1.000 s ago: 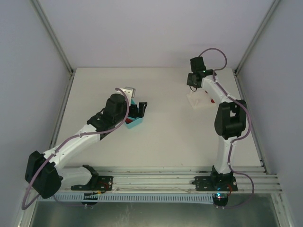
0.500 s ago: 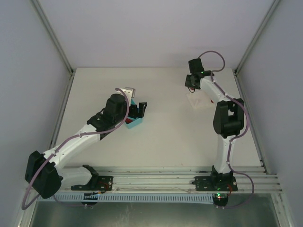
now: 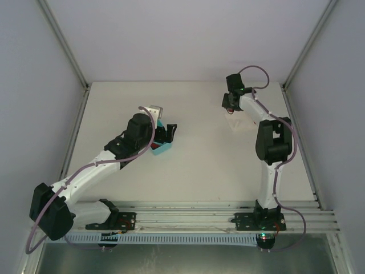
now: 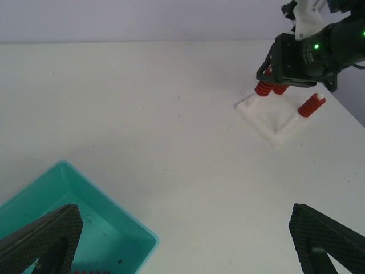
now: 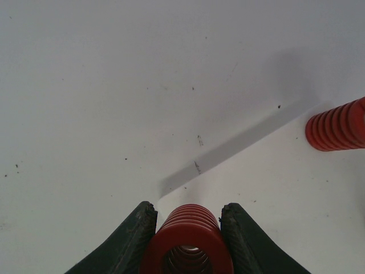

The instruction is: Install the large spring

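The large spring [image 5: 191,240] is clamped in the right gripper [image 5: 187,212] just above the white base [image 4: 272,121] — seating is in hand — and a straight downward push home is called for.

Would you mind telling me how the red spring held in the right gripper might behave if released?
Its thick, tight coils suggest the red spring is fairly stiff. Being cylindrical, it would probably roll if dropped sideways. The ribbed surface likely helps the right gripper hold it without slipping.
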